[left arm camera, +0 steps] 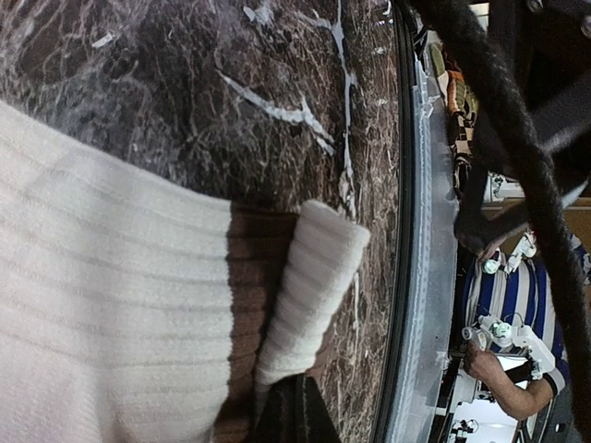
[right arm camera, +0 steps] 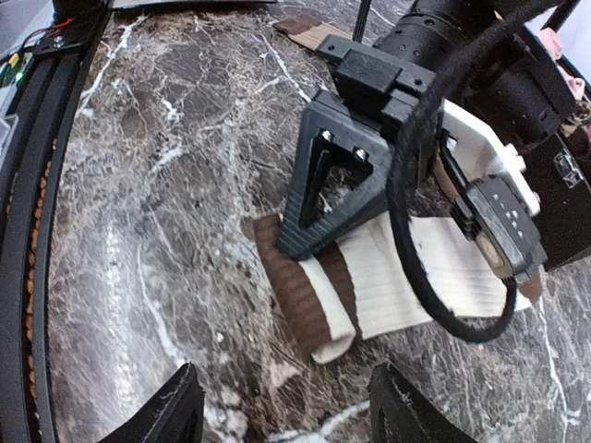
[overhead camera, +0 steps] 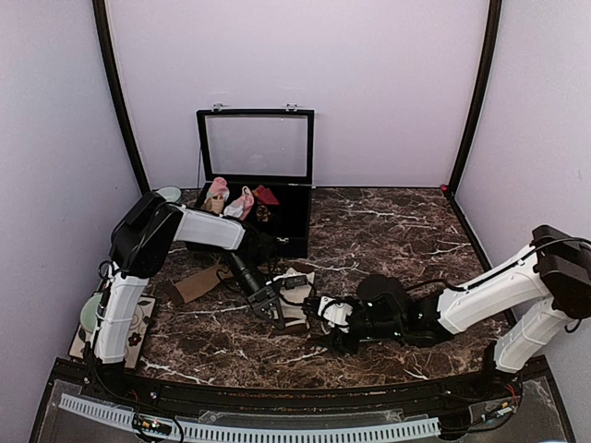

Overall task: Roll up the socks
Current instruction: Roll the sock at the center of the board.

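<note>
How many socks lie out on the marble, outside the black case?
2: tan sock far left; cream sock centre, beneath the left gripper. Stacked mates may be hidden.

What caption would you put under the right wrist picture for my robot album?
Shut left gripper tip down on the cream sock by its brown toe, open right gripper hovering close.

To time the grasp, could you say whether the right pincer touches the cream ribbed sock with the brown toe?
Apart. The right wrist view shows bare marble tabletop between the right pincer and the cream ribbed sock.
</note>
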You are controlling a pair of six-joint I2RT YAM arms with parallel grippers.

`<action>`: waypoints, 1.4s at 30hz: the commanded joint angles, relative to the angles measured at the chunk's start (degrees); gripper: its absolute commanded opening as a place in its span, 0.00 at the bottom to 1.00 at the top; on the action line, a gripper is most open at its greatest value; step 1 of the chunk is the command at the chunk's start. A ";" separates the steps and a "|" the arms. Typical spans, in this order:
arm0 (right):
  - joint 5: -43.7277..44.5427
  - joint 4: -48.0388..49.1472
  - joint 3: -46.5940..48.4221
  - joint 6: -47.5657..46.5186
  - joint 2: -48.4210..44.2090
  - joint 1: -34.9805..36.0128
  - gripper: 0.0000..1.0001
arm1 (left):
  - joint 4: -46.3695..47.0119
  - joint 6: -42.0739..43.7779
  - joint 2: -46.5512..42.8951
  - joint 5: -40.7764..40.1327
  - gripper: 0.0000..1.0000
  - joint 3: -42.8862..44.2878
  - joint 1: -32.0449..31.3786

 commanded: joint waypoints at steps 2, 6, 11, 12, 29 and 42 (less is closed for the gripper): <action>-8.96 -2.99 7.89 -11.25 5.52 0.36 0.56 | -0.08 -1.48 2.91 -8.60 0.00 0.46 0.45; -10.47 -5.02 11.14 -15.40 9.84 0.29 0.52 | 0.06 -1.57 2.88 -9.22 0.00 0.56 0.47; -10.08 -5.70 13.83 -17.25 13.85 -0.51 0.50 | 0.27 -1.25 2.91 -9.72 0.00 0.35 0.56; -10.19 -5.77 14.21 -17.42 14.49 -0.90 0.49 | 0.20 -1.06 2.89 -9.89 0.00 0.50 0.53; -7.51 -8.02 16.69 -22.24 15.37 -2.32 0.45 | 0.85 -0.58 2.90 -11.82 0.00 -0.52 0.49; -6.67 -8.01 17.36 -21.39 18.55 -3.81 0.41 | 0.22 -0.16 2.88 -12.25 0.01 -0.36 0.54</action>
